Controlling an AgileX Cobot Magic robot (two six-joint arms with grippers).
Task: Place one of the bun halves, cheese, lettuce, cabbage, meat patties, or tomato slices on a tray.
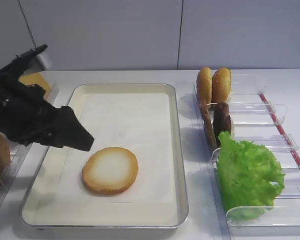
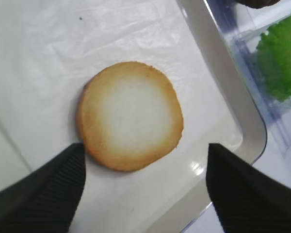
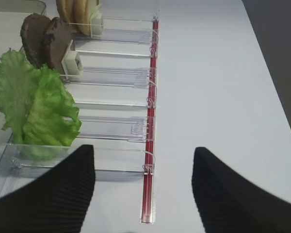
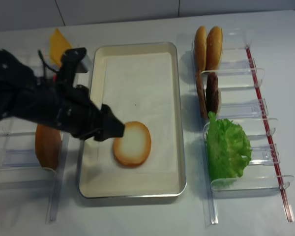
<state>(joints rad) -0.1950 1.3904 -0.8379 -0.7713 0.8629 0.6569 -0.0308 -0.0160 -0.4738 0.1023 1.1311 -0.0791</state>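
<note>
A bun half (image 1: 110, 170) lies flat, pale face up, on the paper liner in the near part of the tray (image 1: 178, 150). My left gripper (image 2: 145, 160) hovers open just left of it, and the bun half (image 2: 130, 115) sits free beyond the fingertips. It shows the same way from above: left gripper (image 4: 113, 130), bun half (image 4: 132, 143). My right gripper (image 3: 143, 160) stands open and empty over the table near the lettuce (image 3: 36, 107). Meat patties (image 1: 221, 122), two upright bun halves (image 1: 213, 85) and cheese (image 1: 35, 82) rest in bins. Tomato slices and cabbage are out of view.
Clear plastic bins (image 1: 270, 107) with a red strip (image 3: 150, 145) line the tray's right side, holding the lettuce (image 1: 247, 175) at the near end. Another bun half (image 4: 48, 145) stands in a bin on the left, under my left arm.
</note>
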